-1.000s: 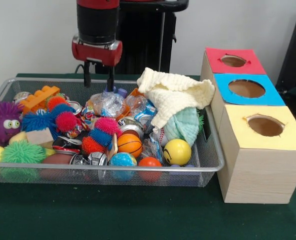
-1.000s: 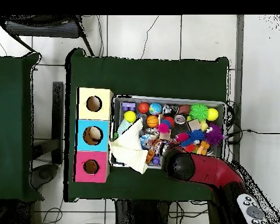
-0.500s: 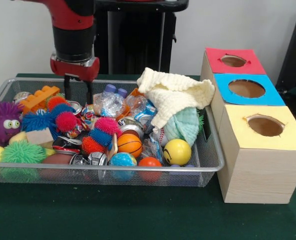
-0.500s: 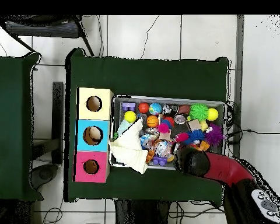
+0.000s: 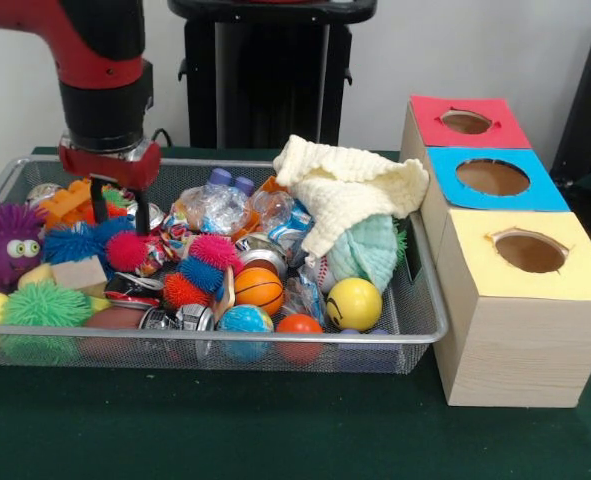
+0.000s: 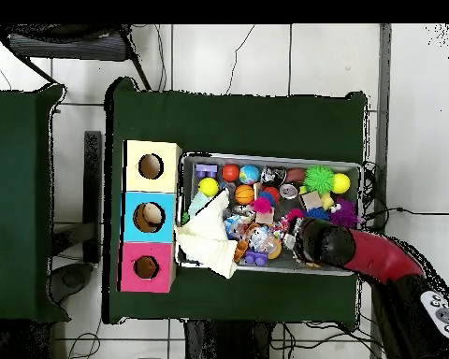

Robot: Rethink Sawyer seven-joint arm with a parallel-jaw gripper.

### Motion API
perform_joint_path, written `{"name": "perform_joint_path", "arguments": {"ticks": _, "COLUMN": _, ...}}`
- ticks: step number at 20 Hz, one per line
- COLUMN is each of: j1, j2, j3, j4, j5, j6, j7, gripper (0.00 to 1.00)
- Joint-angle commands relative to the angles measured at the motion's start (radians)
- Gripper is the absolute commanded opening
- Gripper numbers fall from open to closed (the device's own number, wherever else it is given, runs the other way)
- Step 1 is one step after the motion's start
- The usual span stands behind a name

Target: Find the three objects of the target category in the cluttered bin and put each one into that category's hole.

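A wire mesh bin (image 5: 415, 335) holds a heap of toys. Among them are an orange basketball (image 5: 259, 288), a yellow smiley ball (image 5: 354, 303), a globe ball (image 5: 246, 320) and a red ball (image 5: 299, 326). Pink (image 5: 130, 250), blue (image 5: 73, 243) and green (image 5: 45, 304) spiky balls lie at the left, beside a purple fuzzy monster (image 5: 7, 240). My gripper (image 5: 119, 220) hangs open and empty just over the pink spiky ball, in front of an orange brick (image 5: 73, 196). In the overhead view the arm's wrist (image 6: 324, 241) hides the gripper.
A box with red (image 5: 466, 121), blue (image 5: 492, 177) and yellow (image 5: 531, 251) holed tops stands right of the bin. A cream cloth (image 5: 345, 190) drapes over the bin's right part. A crushed plastic bottle (image 5: 220, 206) and cans (image 5: 262, 258) lie mid-bin.
The arm has moved left along the bin's far side and come lower, from above the plastic bottle to above the spiky balls. The gripper stayed open and empty.
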Motion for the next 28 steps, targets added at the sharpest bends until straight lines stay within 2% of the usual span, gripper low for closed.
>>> {"name": "perform_joint_path", "arguments": {"ticks": 1, "j1": -0.055, "j2": 0.128, "j3": 0.148, "j4": -0.244, "j5": -0.068, "j6": 0.153, "j7": -0.270, "gripper": 1.00}}
{"name": "perform_joint_path", "arguments": {"ticks": 7, "j1": -0.075, "j2": 0.173, "j3": 0.176, "j4": -0.381, "j5": -0.098, "j6": 0.268, "j7": -0.326, "gripper": 1.00}}
{"name": "perform_joint_path", "arguments": {"ticks": 12, "j1": -0.080, "j2": 0.182, "j3": 0.191, "j4": -0.450, "j5": -0.117, "j6": 0.350, "j7": -0.350, "gripper": 1.00}}
{"name": "perform_joint_path", "arguments": {"ticks": 18, "j1": -0.082, "j2": 0.144, "j3": 0.196, "j4": -0.452, "j5": -0.140, "j6": 0.425, "j7": -0.348, "gripper": 1.00}}
{"name": "perform_joint_path", "arguments": {"ticks": 24, "j1": -0.065, "j2": 0.063, "j3": 0.178, "j4": -0.413, "j5": -0.149, "j6": 0.532, "j7": -0.329, "gripper": 1.00}}
{"name": "perform_joint_path", "arguments": {"ticks": 28, "j1": -0.055, "j2": 0.041, "j3": 0.178, "j4": -0.418, "j5": -0.152, "j6": 0.593, "j7": -0.327, "gripper": 1.00}}
